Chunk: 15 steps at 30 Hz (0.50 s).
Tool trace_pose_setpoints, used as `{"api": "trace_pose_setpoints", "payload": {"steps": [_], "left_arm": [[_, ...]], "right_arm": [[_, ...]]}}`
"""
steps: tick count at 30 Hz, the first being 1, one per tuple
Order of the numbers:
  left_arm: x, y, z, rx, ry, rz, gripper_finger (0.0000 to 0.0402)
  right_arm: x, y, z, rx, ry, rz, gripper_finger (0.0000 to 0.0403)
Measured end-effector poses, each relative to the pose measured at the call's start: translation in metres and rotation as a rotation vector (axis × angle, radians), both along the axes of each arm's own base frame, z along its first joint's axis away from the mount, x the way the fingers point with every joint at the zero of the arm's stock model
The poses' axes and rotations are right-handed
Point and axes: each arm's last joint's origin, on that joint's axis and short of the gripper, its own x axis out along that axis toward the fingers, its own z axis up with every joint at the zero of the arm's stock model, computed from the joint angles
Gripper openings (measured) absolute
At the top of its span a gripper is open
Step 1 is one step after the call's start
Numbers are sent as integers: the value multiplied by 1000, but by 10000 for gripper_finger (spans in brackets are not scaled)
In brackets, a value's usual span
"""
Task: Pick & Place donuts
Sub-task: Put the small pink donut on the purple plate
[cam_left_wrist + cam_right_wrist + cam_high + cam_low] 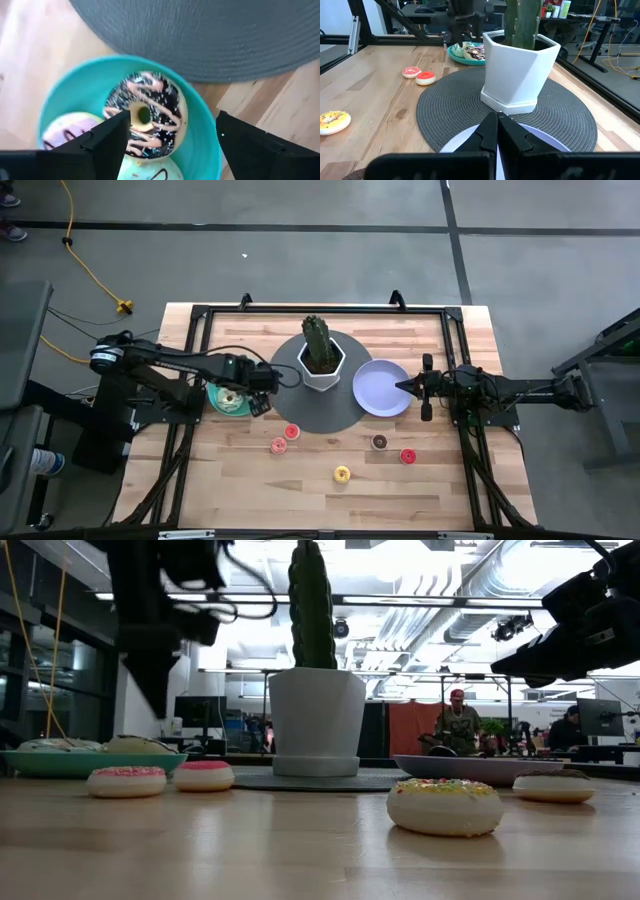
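The teal plate [200,130] holds a chocolate donut [150,112] with pale drizzle, a pink-iced donut [70,127] and a mint-green donut [150,172]. My left gripper [172,137] hangs open just above that plate [228,398], one finger on either side of the chocolate donut, touching nothing. Five small donuts lie flat on the wood: red [291,432], pink [279,445], yellow [342,473], brown [380,442] and another red [407,456]. My right gripper [497,131] is shut and hovers over the right edge of the lavender plate [380,388].
A white pot with a cactus [321,360] stands on a round grey mat [310,415] between the two plates. Black frame rails [190,350] run along the table's left, right and far sides. Bare wood lies toward the near edge. People stand in the room beyond the table [458,725].
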Motion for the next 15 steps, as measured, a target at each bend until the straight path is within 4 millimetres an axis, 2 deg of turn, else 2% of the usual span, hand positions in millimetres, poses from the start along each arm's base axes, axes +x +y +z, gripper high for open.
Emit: {"api": "trace_pose_setpoints", "payload": {"steps": [7, 10, 15], "left_arm": [[11, -13, 55, 43, -179, -111, 286], [14, -27, 80, 93, -274, -160, 286], [18, -61, 111, 133, -450, -250, 286]], "right_arm": [[0, 0, 0, 0, 0, 0, 0], [0, 0, 0, 0, -2, 0, 0], [0, 0, 0, 0, -4, 0, 0]]}}
